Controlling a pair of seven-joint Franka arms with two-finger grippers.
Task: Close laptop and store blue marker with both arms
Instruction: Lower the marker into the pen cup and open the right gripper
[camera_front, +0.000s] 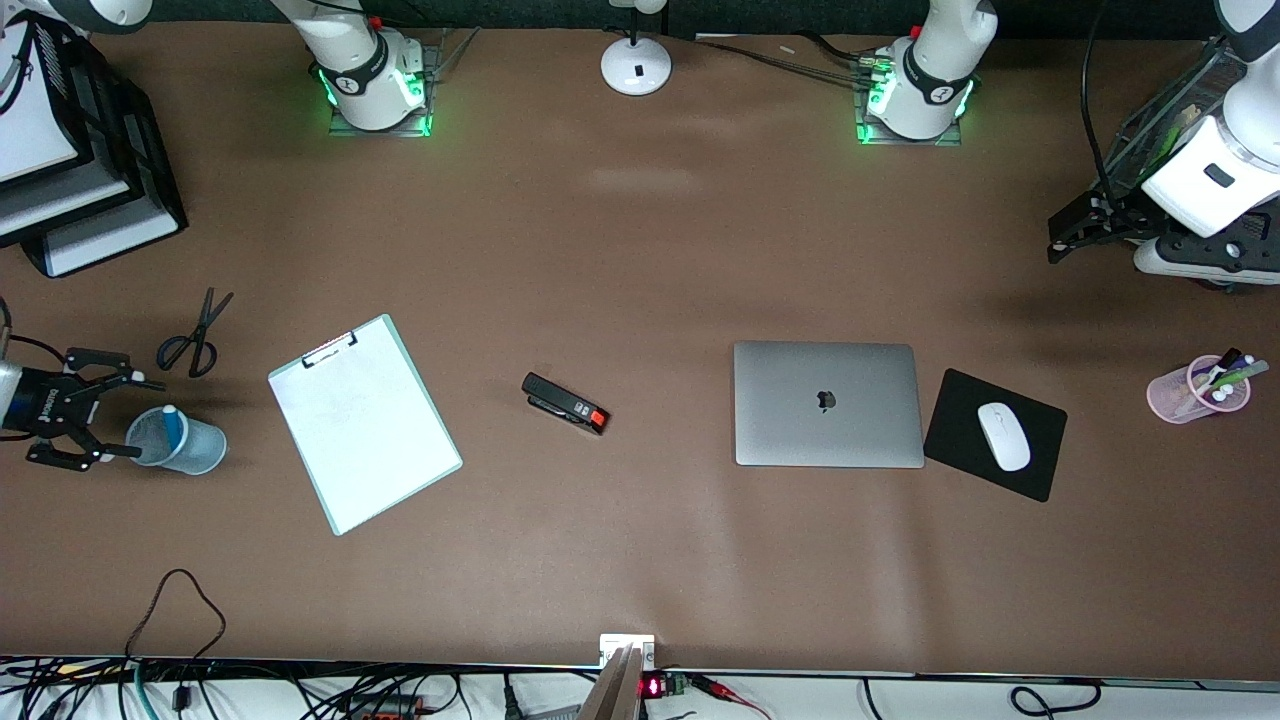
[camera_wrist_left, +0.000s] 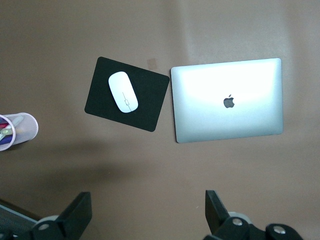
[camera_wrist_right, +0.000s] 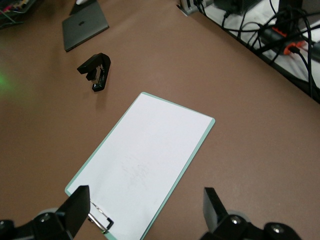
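You'll find the right gripper (camera_front: 75, 410) at the right arm's end of the table, fingers spread apart and holding nothing. Just beside its fingertips stands a translucent blue cup (camera_front: 180, 442) with the blue marker (camera_front: 171, 425) upright inside it, white tip up, so the storing looks done. The marker is light, stiff and smooth; if you ever need it again, pinch it across the barrel near the top, since a slim round body can roll out of a loose grip and the cup would tip easily if nudged.

A pair of scissors (camera_front: 195, 338) lies near that gripper, and the clipboard (camera_front: 363, 423) sits under the right wrist camera's view, with a black stapler (camera_front: 565, 403) next along toward the left arm's end.

The laptop (camera_front: 827, 404) lies flat with its lid down, logo up, so it reads as closed. It is the heavy, rigid piece here, with a smooth metal lid that fingers could slide on; press near the lid's front edge, not the middle. A mouse pad (camera_front: 960, 410) with a white mouse (camera_front: 1003, 436) lies beside it, and a pink cup (camera_front: 1190, 392) of pens stands toward the left arm's end.

The left gripper (camera_front: 1075, 232) hangs up off the table, over bare tabletop, its fingers parted and empty, the arm waiting.
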